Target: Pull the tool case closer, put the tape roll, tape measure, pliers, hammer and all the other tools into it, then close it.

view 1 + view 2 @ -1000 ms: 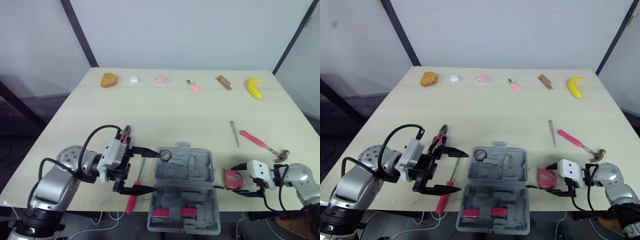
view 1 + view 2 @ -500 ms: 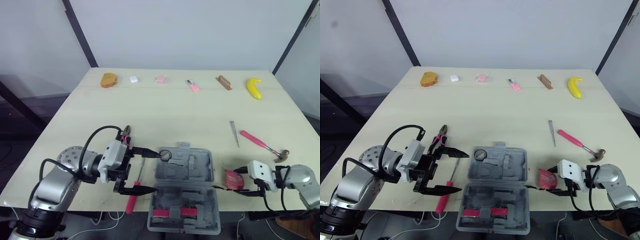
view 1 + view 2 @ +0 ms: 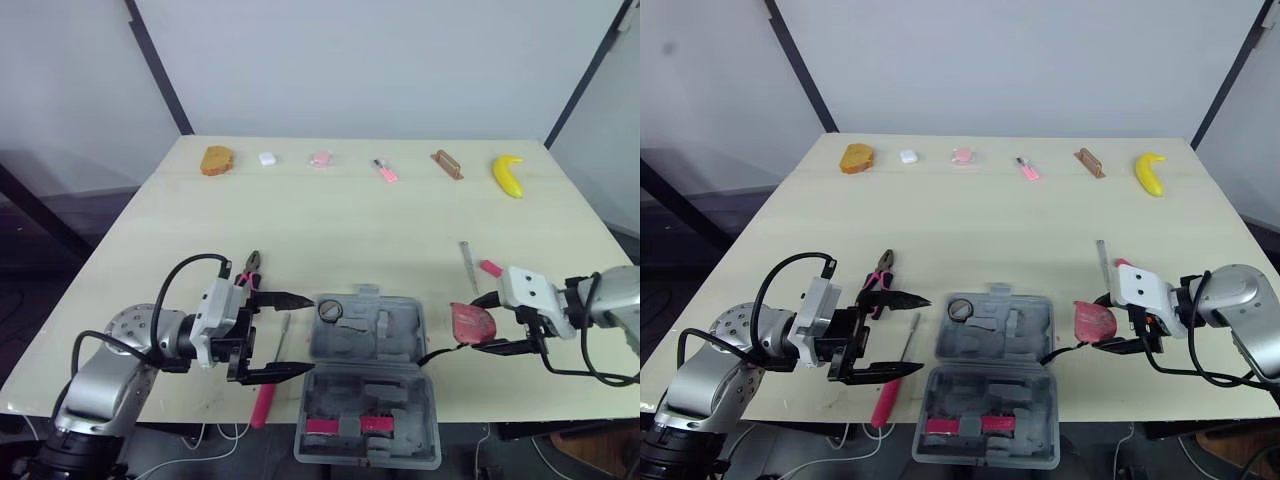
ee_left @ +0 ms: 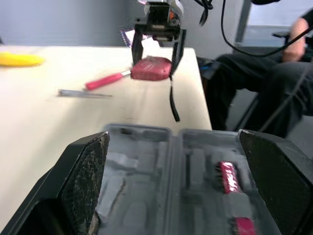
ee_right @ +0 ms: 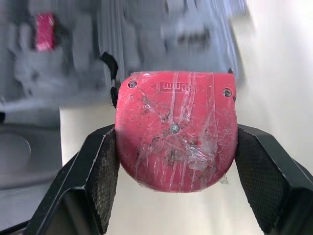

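Tool case (image 3: pixel 370 340): lies open at the near edge of the table (image 3: pixel 330 220), between the two arms, with both grey moulded halves facing up
Tape roll (image 3: pixel 331 309): at the far left corner of the case, apparently already in its tray
Tape measure (image 3: pixel 470 320): red, held off the table just beside the case's right edge, with a black strap hanging from it
Right gripper (image 3: pixel 1103 322): clamped on the tape measure from both sides
Left gripper (image 3: pixel 305 334): fingers spread wide and holding nothing, pointing at the case's left edge
Pliers (image 3: pixel 248 270): on the table left of the case, just beyond the left gripper
Screwdriver (image 3: pixel 266 395): pink handle, on the table between the left gripper and the case
Hammer (image 3: pixel 490 268): on the table to the right, mostly hidden behind the right arm
Thin metal tool (image 3: pixel 466 262): on the table just beside the hammer
Far edge: a banana (image 3: pixel 508 176) and a row of small odds and ends, well apart from the tools
Done: case looks pulled close and opened; tape roll seems packed
Left: set the tape measure in, then the pliers, screwdriver, hammer and thin metal tool, then close the lid
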You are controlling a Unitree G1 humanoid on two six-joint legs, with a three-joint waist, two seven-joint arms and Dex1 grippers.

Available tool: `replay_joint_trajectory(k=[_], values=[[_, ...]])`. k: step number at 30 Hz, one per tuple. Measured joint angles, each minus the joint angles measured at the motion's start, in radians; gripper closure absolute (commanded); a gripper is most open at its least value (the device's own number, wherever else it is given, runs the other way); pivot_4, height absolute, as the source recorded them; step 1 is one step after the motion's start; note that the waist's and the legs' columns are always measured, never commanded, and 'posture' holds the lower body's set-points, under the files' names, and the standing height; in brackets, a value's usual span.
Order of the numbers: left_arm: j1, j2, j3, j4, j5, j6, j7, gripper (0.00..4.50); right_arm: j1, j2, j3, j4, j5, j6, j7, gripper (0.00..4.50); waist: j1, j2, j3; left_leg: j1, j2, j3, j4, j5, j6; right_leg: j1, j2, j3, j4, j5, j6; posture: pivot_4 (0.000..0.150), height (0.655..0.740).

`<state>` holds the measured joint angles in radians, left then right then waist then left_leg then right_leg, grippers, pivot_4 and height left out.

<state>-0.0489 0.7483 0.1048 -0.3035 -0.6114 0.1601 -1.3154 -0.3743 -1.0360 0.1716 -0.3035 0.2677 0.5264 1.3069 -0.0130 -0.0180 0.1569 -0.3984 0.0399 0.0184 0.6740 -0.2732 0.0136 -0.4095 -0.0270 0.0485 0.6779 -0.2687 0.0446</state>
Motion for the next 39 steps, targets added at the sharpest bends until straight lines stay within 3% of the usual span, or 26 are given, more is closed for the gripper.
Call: replay_joint_trajectory(k=[4,10,16,29,39], values=[[0.026,-0.003,0.019,-0.001,0.0,0.001,0.035,0.0,-0.148,0.018,0.153,-0.029,-0.099,0.106,-0.01,1.59,0.0,0.0,0.0,0.0,0.0,-0.001,0.0,0.0,0.0,0.0,0.0,-0.001,0.0,0.0,0.0,0.15,0.74],[0.051,-0.011,0.056,0.0,-0.002,0.002,0.076,0.0,-0.385,0.153,0.427,0.01,-0.284,0.226,-0.01,1.59,-0.003,0.0,0.0,-0.001,0.0,-0.001,0.0,0.0,0.0,-0.001,0.0,-0.001,0.0,0.0,0.0,0.15,0.74],[0.082,-0.01,0.088,0.0,-0.003,0.003,0.089,0.0,-0.497,0.28,0.586,0.084,-0.408,0.339,-0.03,1.59,-0.001,0.0,0.0,-0.001,0.0,-0.001,0.0,0.0,0.0,-0.001,-0.002,-0.002,0.0,0.0,0.0,0.15,0.74],[0.101,0.011,0.1,-0.001,0.0,0.001,0.087,0.0,-0.533,0.404,0.711,0.187,-0.52,0.369,-0.072,1.59,-0.005,0.001,0.0,-0.001,-0.001,-0.001,0.0,0.0,0.0,-0.001,-0.002,-0.003,0.0,0.0,0.0,0.15,0.74],[0.137,0.012,0.104,-0.023,0.0,0.001,0.079,0.0,-0.522,0.435,0.717,0.275,-0.554,0.337,-0.095,1.59,-0.005,0.001,0.0,-0.001,-0.001,-0.001,-0.001,0.0,0.0,-0.001,-0.002,-0.004,0.0,0.0,0.0,0.15,0.74]])
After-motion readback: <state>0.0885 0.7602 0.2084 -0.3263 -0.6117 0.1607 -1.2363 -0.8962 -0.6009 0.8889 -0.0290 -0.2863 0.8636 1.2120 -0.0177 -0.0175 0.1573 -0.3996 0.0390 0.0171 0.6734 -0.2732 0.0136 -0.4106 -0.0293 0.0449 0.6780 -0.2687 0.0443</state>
